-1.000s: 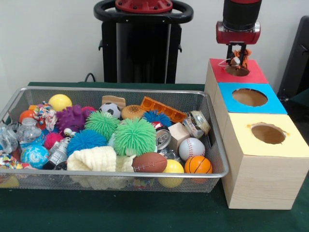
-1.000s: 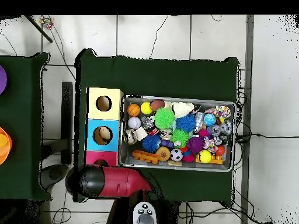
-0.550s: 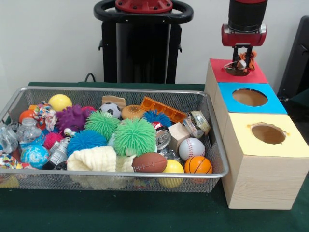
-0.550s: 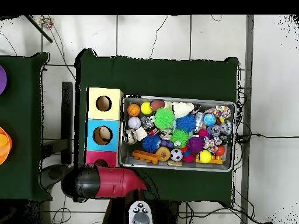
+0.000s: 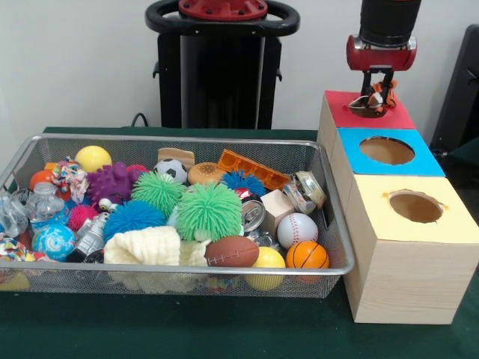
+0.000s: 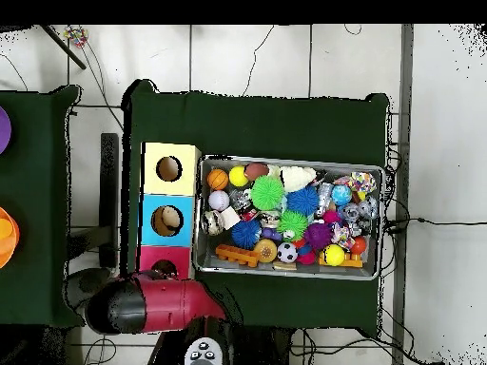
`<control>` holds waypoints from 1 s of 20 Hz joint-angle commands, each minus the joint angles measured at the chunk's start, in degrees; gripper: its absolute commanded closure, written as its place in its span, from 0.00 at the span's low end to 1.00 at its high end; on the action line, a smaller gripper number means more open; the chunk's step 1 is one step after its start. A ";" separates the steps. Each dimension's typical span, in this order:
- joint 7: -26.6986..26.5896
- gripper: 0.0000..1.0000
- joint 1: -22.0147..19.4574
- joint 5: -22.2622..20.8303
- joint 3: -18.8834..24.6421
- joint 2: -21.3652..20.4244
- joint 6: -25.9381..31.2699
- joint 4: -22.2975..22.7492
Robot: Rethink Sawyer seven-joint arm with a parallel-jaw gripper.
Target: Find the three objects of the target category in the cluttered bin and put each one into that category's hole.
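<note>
The cluttered bin (image 5: 45, 273) sits on the left, full of balls and toys. To its right, the gripper (image 5: 376, 96) pinches the striped orange plush tiger (image 5: 378, 96) just above the red hole (image 5: 365, 109). The tiger looks off-center, so it might catch the rim and tumble off the box if let go now.

No text, label, brand, number or sign could be read in either view. The wire bin (image 5: 329, 224) held cans and bottles among the toys, and one can (image 5: 252, 215) near the middle showed a printed surface, but its markings were too small and blurred to make out. The red (image 5: 389, 116), blue and yellow box tops carried no visible lettering.
</note>
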 commanded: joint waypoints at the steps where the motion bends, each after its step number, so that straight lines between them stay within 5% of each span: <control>1: 8.37 1.00 3.32 -5.07 -6.28 4.60 1.34 -5.21; 7: 8.34 1.00 5.12 -5.35 -8.83 6.25 2.13 -6.65; 20: 8.11 1.00 4.71 -5.36 -9.50 8.37 -6.17 -6.80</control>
